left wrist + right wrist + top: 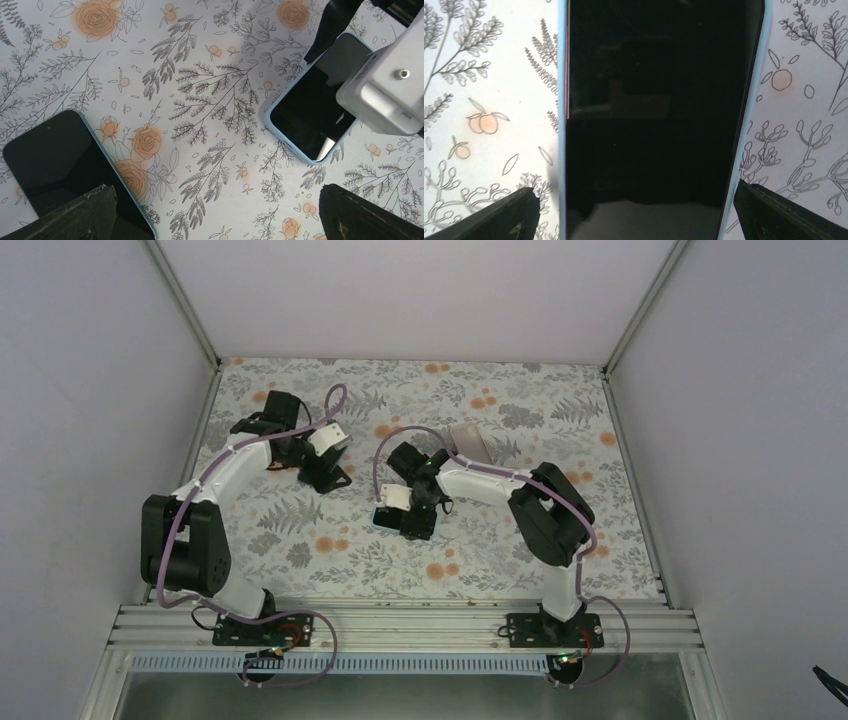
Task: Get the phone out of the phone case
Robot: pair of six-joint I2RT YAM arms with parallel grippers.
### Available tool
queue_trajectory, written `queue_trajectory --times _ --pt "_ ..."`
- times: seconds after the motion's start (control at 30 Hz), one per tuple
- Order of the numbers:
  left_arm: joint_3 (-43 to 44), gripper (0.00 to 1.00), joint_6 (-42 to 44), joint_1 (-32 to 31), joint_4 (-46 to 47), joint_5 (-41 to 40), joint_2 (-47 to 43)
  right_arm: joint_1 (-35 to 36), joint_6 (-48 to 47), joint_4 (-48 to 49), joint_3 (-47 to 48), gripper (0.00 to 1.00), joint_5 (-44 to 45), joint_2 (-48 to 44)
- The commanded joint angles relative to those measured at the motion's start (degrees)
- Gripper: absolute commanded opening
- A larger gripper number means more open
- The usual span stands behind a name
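Your floral counter (480, 560) carried everything noted. Your right gripper (636, 220) stood wide open astride the phone (654, 115), which lay screen-up in its pale blue phone case (760, 75) mid-counter, nearer the near edge. Your left gripper (215, 220), jaws wide, held nothing. A second phone (55, 165) lay below it, leftward, and a grey slab (468, 443) toward the far edge.

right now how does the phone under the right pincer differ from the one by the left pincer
The right phone shows a thick light-blue rim; the left phone shows only a thin blue edge. The right phone lies between the fingers of the open right pincer; the left phone lies by one finger of the open left pincer, not between them. Both lie flat, dark screens up, on the floral cloth.
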Motion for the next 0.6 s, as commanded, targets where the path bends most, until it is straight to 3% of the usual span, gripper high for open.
queue_trajectory --times 0.0,0.57 --pt "-0.38 1.00 -1.32 0.13 1.15 2.06 -0.82 0.24 -0.86 2.89 0.71 1.00 0.45 2.40" --pt "-2.54 1.00 -1.87 0.14 2.43 4.04 -1.83 -0.88 -2.35 4.68 -1.69 1.00 3.08 4.02"
